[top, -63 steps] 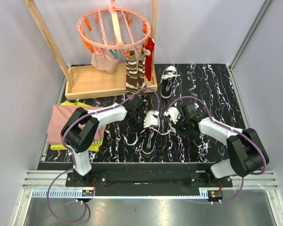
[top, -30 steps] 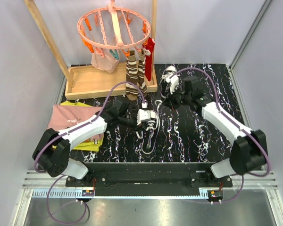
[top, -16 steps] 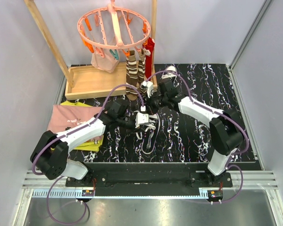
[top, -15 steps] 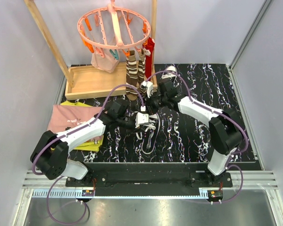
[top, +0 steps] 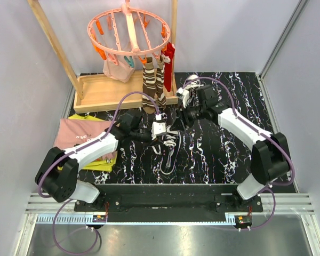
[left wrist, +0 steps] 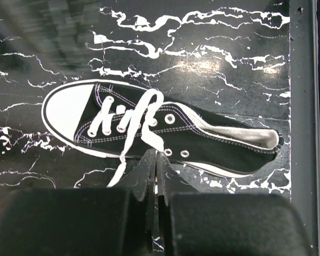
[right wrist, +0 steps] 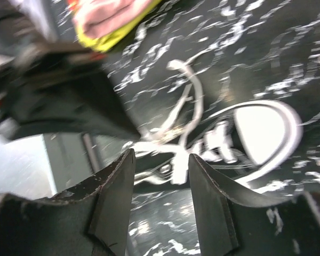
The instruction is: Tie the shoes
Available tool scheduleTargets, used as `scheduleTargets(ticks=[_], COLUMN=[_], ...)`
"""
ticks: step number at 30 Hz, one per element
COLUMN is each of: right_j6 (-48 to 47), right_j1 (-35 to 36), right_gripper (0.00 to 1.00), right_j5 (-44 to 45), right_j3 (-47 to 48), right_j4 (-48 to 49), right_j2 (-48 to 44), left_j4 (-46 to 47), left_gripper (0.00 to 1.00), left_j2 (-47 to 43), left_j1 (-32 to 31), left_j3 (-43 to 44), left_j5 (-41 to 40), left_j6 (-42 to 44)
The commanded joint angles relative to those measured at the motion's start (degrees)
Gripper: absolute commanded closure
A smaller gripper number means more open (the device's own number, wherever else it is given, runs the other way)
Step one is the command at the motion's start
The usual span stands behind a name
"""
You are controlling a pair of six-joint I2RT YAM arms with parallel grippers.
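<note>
Beside the near shoe [left wrist: 213,136], the left gripper [left wrist: 156,164] is sitting fully shut by its limp, light lace [left wrist: 129,140], though I cannot tell whether it is gripping it, while the right gripper [right wrist: 161,176] is hovering part-open and empty; the lace ends are probably offering the best pinch.

Layout on table [top: 224,154]:
- Near shoe [top: 169,152] sits mid-table, lengthwise front to back, toe end to the rear.
- Far shoe [top: 192,80] is behind it and slightly right, at the rear, partly hidden by the right arm.
- Rack base [top: 106,93] is rear left, with the round peg hanger [top: 129,32] above it.
- Socks [top: 152,88] hang off the hanger's right side, down by the base's front right corner.
- Folded clothes [top: 77,140] are stacked at the left edge, in front of the rack base.
- Left tool [top: 165,132] is by the near shoe's laces, reaching in from the left.
- Right tool [top: 186,115] is between the two shoes.
</note>
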Motion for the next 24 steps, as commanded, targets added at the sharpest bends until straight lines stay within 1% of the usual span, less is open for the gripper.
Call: scheduleTargets(ticks=[1, 5, 10, 20, 24], right_j6=[0.0, 2.0, 1.6, -0.5, -1.3], right_j1=[1.0, 1.8, 4.0, 5.4, 5.4], right_gripper=[0.46, 0.45, 0.41, 0.41, 0.44], right_j5=[-6.8, -7.8, -6.6, -3.7, -3.7], right_j3=[-2.6, -2.2, -2.6, -2.8, -2.6], right_j4=[-2.6, -2.6, -2.5, -2.3, -2.2], right_j2=[-2.7, -0.5, 0.7, 3.2, 4.2], left_j4=[4.6, 4.6, 4.7, 5.5, 5.7], left_gripper=[1.0, 1.0, 1.0, 1.0, 1.0], left_j2=[1.2, 2.0, 2.5, 2.5, 2.6], left_j1=[0.1, 0.1, 0.1, 0.2, 0.2], left_j3=[1.9, 2.6, 2.9, 2.9, 3.1], left_j5=[2.7, 3.2, 2.8, 4.0, 4.4], left_j6=[-0.9, -1.1, -1.2, -1.4, -1.4])
